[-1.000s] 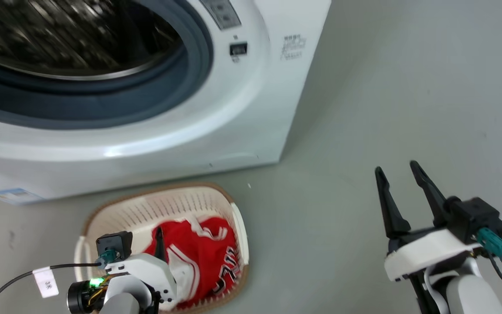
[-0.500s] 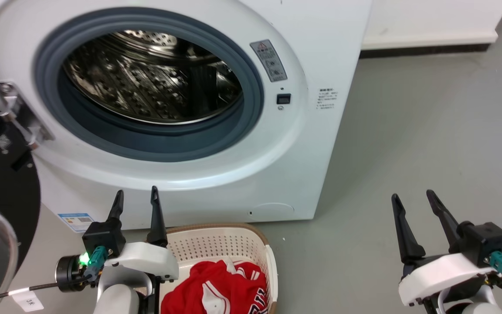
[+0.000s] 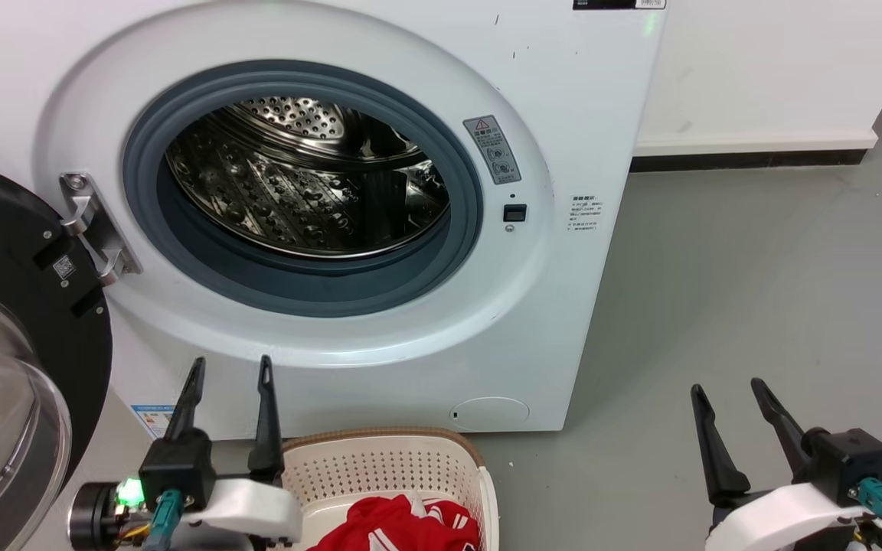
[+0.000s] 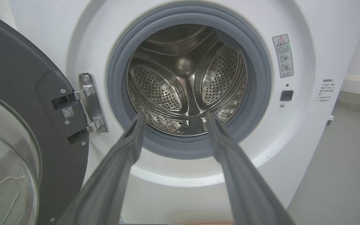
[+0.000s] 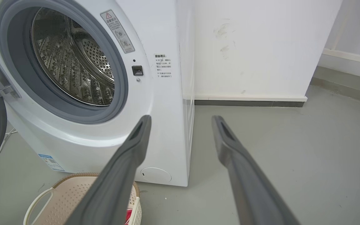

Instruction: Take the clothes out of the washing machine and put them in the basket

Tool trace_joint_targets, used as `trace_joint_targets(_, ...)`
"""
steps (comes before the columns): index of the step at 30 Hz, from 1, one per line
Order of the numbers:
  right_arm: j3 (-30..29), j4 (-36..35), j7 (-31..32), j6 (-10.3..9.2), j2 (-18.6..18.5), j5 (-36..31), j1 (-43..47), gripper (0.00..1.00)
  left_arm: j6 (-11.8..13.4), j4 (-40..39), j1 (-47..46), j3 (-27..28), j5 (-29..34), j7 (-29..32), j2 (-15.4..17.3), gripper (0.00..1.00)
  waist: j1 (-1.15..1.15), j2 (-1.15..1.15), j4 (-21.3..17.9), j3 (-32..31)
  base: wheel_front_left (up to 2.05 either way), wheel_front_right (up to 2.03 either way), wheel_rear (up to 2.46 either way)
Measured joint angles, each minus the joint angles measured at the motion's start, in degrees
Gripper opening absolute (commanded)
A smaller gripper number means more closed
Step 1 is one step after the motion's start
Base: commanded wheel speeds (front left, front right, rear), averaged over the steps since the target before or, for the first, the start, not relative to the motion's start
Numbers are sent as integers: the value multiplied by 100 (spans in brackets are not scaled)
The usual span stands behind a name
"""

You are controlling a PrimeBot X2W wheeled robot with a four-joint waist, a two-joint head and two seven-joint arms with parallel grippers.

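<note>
Down near the front of the washing machine [image 3: 556, 321], the basket [image 3: 387, 471] sits on the floor [image 3: 755, 291]. The red clothes [image 3: 403, 526] lie inside it. The round door [image 3: 20, 306] hangs wide open on the left. The shiny drum [image 3: 295, 191] looks bare, with no red cloth to be seen. The very bottom of the drum hides behind the grey ring [image 3: 311, 287], so a small piece could be lying there.

The left gripper [image 3: 230, 360] is just to the left of the basket, close to the machine. Its two fingers are spread apart and hold nothing. The right gripper [image 3: 726, 385] is far off to the right, over bare floor. Its fingers are spread apart too, with nothing between them.

The job looks almost done, or all done. A few things could go wrong from here. If the robot stops now, a small piece hidden low in the drum would be left behind. If the left arm reaches in to check, its fingers could hit the grey ring or the open door, because both are close by. If that arm swings low to the right, it could bump the basket and push it away or tip it, and the clothes could spill onto the floor.
</note>
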Motion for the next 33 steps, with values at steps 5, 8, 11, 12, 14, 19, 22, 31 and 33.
trace_joint_targets(5,-29,-15,1,0,0,2,79,100,51,-264,303,41,-69,135,12,100,0,0,57,-47,0,0,0)
trace_joint_targets(8,-13,-15,1,0,0,30,114,100,51,-326,339,12,-109,179,5,100,0,0,87,-54,0,0,0)
trace_joint_targets(11,19,-20,14,0,0,37,113,100,62,-364,397,-26,-129,197,-8,100,0,0,89,-44,0,0,0)
trace_joint_targets(12,23,-21,19,0,0,37,111,100,67,-366,403,-34,-134,202,-7,100,0,0,89,-42,0,0,0)
trace_joint_targets(14,27,-22,19,0,0,38,107,100,67,-383,403,-46,-151,204,-5,100,1,0,88,-43,0,0,0)
trace_joint_targets(19,43,-24,-2,0,0,57,96,100,67,-379,402,-52,-167,214,24,100,1,0,75,-34,0,0,0)
trace_joint_targets(22,49,-18,-14,0,0,75,77,100,68,-366,401,-56,-182,211,49,100,1,0,72,-40,0,0,0)
trace_joint_targets(31,75,0,-56,0,0,105,74,100,93,-360,400,-88,-207,218,103,100,1,0,82,-49,0,0,0)
trace_joint_targets(33,74,3,-56,0,0,115,75,100,93,-370,397,-98,-208,219,105,100,1,0,90,-53,0,0,0)
